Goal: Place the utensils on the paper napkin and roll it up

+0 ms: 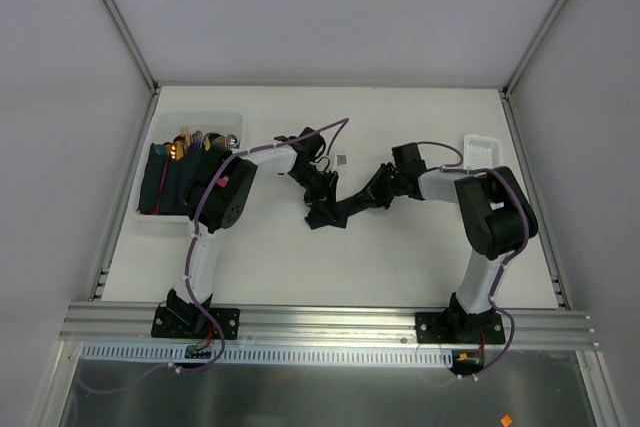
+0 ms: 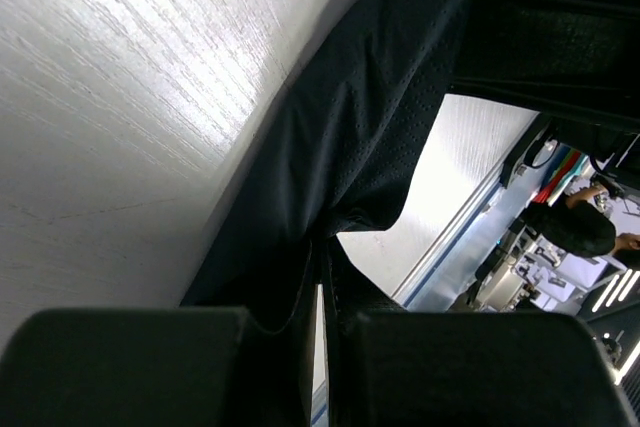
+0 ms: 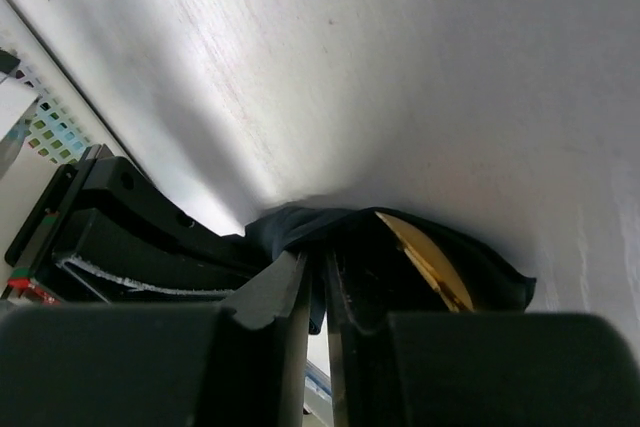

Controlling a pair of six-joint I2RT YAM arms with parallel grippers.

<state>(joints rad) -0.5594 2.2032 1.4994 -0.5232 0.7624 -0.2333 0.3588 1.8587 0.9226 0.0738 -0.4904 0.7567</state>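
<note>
- White desk (image 1: 400, 257): carries everything. Both arms reach inward and meet near its centre.
- White rectangular plastic bin (image 1: 215, 119), far left: holds folded dark napkins and spare cutlery, with gold and silver heads showing at its far end.
- Thin, very dark navy paper napkin (image 1: 338, 211): gathered into a loose, crumpled bundle at mid-desk between the two pincers, well apart from the bin.
- Left pincer (image 2: 320, 307): fingers together, clamped on a fold of the paper napkin, which stretches away from the tips across the wrist view.
- Right pincer (image 3: 318, 292): fingers nearly together at the bundle's edge, with only a slit between them. Whether they grip the paper cannot be told.
- Shiny gold-coloured utensil (image 3: 432, 259): a sliver shows inside the bundle's open fold, with the napkin wrapped around it.
- Step in hand, as judged: rolling. It goes best if the left hold anchors one edge taut while the right pincer turns the bundle over the utensil in short, low passes. A hard pull could tear the thin paper or let the gold piece slide out of the open end.
- Hard to make out: how many utensils lie inside and of what kind, since only one sliver shows. From above the arms cover much of the napkin, so how far it is rolled cannot be judged.
</note>
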